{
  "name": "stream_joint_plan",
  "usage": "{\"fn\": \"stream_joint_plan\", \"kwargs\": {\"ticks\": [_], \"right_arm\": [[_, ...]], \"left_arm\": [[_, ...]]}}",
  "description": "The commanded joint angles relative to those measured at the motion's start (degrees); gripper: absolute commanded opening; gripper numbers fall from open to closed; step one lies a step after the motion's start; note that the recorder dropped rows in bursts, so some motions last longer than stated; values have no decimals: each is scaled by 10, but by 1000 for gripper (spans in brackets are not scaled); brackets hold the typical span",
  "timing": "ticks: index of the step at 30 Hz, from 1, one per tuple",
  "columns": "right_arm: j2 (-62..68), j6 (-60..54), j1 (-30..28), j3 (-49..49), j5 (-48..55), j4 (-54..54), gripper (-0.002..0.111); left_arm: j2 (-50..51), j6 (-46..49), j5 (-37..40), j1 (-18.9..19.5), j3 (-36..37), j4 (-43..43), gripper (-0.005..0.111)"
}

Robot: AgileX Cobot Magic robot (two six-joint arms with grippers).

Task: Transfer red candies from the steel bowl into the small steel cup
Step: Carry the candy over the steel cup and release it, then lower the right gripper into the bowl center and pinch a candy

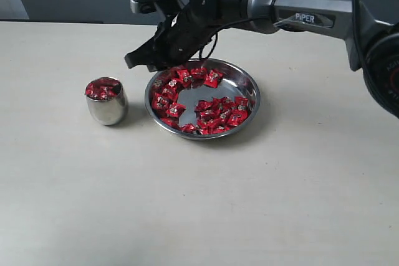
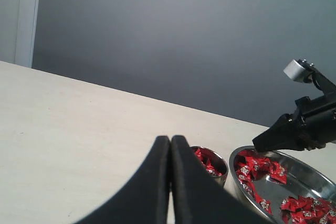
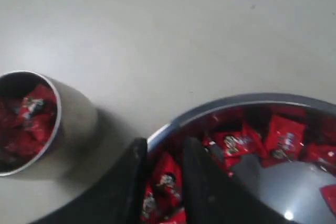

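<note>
The steel bowl (image 1: 206, 95) sits mid-table with many red candies (image 1: 168, 101) in it. To its left stands the small steel cup (image 1: 107, 110), with several red candies (image 1: 101, 88) inside. My right gripper (image 1: 138, 59) hangs above the bowl's back-left rim, pointing toward the cup. In the right wrist view its fingers (image 3: 137, 153) are part open and empty, with the bowl's rim (image 3: 236, 102) and the cup (image 3: 73, 124) below. My left gripper (image 2: 170, 141) is shut on nothing, high over the table, facing the cup (image 2: 223, 174).
The pale table (image 1: 187, 204) stretches wide in front of the bowl and cup. The right arm's silver-grey forearm (image 1: 312, 14) spans the back right above the table. A grey wall (image 2: 184, 35) lies behind.
</note>
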Motion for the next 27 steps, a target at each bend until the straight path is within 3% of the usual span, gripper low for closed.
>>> {"fn": "stream_joint_plan", "kwargs": {"ticks": [1,9,21,27], "right_arm": [[-7,6,-33,-1,58,-6,25],[-6,6,-60,-1,110,-40,25],[39,29,-61,-1,94,-119,25],[47,29,-61,-1,119,-119,54]], "left_arm": [[-3,0,-3,1,2,-6,0],[-3,0,-3,1,2,-6,0],[-3,0,-3,1,2,-6,0],[-3,0,-3,1,2,-6,0]]}}
